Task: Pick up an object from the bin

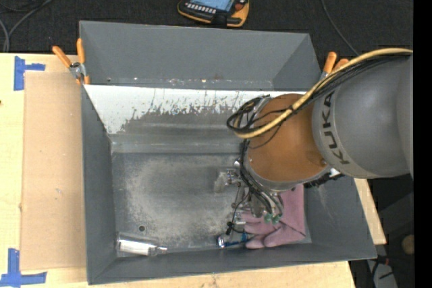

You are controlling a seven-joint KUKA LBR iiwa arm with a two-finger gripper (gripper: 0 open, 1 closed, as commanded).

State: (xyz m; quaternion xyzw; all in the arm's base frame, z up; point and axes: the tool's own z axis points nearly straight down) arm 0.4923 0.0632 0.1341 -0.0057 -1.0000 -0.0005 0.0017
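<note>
- Reaching down to the bin floor at the near right, the gripper (248, 212) stands at the left edge of a crumpled pink cloth (291, 216). Whether it touches the cloth cannot be told.
- Gripper state: cannot tell whether it is apart or together, as the mechanism is dark and tangled against the floor. Nothing is seen held in it.
- Just near of the gripper, by the cloth's near left corner, lies a small blue object (228, 241). Its kind cannot be made out.
- Above the gripper sit the orange cover (283, 145) and looped black and yellow cables (266, 119). The grey arm (371, 118) enters from the right.
- Count of loose items in the grey metal bin (196, 57): one pink cloth, one small blue object and one silvery tube (138, 247).
- The tube lies on its side at the near left corner, well apart from the gripper.
</note>
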